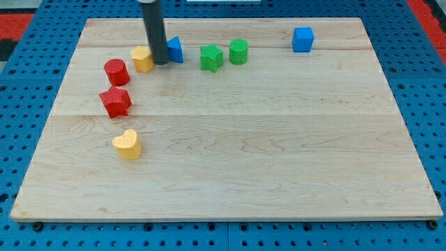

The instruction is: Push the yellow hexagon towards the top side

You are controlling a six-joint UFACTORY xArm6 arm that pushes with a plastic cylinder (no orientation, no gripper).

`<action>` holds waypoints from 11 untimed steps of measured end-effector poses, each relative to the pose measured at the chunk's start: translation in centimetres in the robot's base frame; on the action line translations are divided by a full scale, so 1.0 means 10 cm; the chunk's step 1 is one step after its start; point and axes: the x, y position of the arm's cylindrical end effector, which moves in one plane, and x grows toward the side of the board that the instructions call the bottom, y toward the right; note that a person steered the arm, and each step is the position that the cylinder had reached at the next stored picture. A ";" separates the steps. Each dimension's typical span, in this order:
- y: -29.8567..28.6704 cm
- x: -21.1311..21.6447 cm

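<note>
My tip (161, 62) just R of yellow hexagon (142, 59)

Rod down on the counter (223, 174), upper left.
Dark rod comes in from the view's top edge, near vertical w/ a slight lean, lower end toward the view's right. My tip (161, 63) sits at counter level. No arm links visible above the rod; rest is out of frame.

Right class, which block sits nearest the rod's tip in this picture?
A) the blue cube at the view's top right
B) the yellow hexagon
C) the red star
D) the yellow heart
B: my tip stands right beside the yellow hexagon, at its right edge; the other three lie clearly farther off.
</note>
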 end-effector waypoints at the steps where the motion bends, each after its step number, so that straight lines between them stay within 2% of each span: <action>1: 0.28 0.04; 3: 0.22 0.33; 4: -0.25 0.33; 5: -0.39 0.33; 9: -0.14 -0.19; 11: 0.19 -0.47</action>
